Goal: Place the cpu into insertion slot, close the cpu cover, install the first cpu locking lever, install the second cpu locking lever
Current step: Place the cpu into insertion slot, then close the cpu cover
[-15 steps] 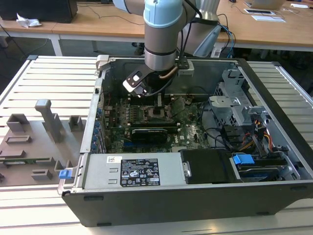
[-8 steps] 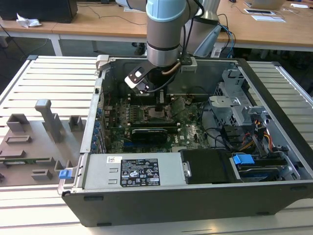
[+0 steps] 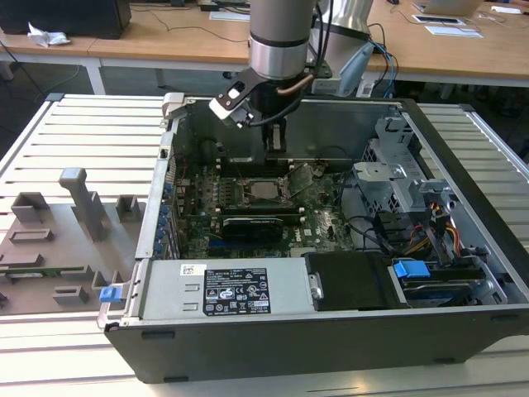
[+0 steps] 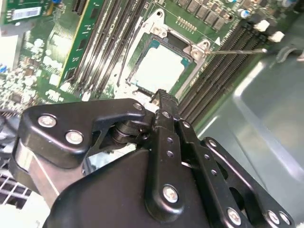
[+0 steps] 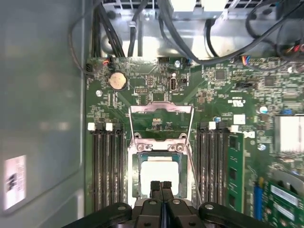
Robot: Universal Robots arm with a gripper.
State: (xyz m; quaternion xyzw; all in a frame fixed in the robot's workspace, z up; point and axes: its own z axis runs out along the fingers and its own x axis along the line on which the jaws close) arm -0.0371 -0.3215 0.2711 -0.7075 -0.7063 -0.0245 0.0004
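I've got one cpu, one insertion slot, one cpu cover. Two banks of memory slots, one coin cell.

Bright, even light. Silvery-grey square cpu glares white in both wrist views; dark grey metal case shadowed inside.

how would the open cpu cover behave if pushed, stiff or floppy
The cpu cover looks like a thin metal frame, so probably stiff and light. It appears hinged beside the cpu, so a push would likely swing it rather than slide it.
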